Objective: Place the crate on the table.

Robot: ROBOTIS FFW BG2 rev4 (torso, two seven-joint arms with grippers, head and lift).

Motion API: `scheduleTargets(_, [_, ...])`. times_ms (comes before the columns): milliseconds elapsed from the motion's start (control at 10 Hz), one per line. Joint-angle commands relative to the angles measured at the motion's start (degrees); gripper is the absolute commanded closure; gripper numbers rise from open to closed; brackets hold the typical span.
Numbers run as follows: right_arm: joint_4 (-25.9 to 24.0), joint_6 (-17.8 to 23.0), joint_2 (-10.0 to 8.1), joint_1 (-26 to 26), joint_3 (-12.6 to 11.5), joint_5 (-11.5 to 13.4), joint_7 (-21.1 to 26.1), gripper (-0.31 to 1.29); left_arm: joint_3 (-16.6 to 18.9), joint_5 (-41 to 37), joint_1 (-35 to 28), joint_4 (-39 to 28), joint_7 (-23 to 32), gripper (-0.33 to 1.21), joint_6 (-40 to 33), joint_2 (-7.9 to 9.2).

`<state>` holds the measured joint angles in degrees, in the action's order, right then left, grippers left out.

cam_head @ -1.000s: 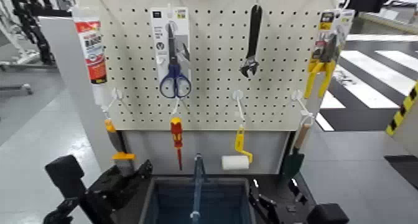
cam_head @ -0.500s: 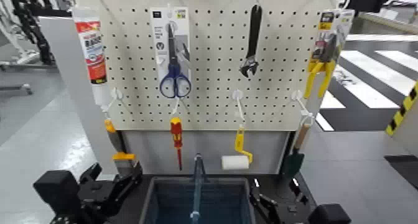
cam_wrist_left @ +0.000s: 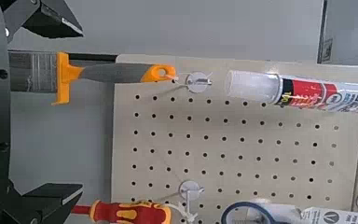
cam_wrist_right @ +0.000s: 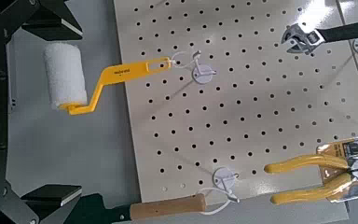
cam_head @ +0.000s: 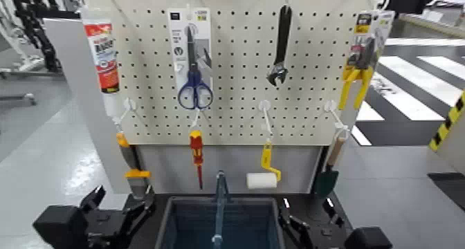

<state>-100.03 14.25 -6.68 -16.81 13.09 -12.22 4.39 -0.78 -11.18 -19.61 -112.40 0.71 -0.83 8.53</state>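
No label on the pegboard (cam_head: 235,65) readable. Crate (cam_head: 220,225) sits on the black surface (cam_head: 153,220) below the pegboard. Left gripper (cam_head: 114,205) beside the crate, jaws apart, empty; right gripper (cam_head: 304,227) opposite, also apart, empty.

Bright, even indoor light, seemingly from overhead. Soft glare on the floor (cam_head: 66,172) at left in the head view. Faint, short shadows under the tools on the pegboard (cam_head: 235,65). Head view slightly soft throughout; both wrist views crisper, with dark silhouetted fingers (cam_wrist_left: 42,17) at the frame edges.
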Motion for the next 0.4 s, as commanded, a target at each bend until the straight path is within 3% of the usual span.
scheduleTargets(100, [0.1, 0.1, 0.09, 0.0, 0.0, 0.0, -0.1, 0.14, 0.0, 0.5, -0.1, 0.3, 0.0, 0.12, -0.1, 0.26])
scheduleTargets(400, [0.2, 0.1, 0.0, 0.1, 0.0, 0.0, -0.2, 0.14, 0.0, 0.6, -0.2, 0.4, -0.1, 0.12, 0.0, 0.35])
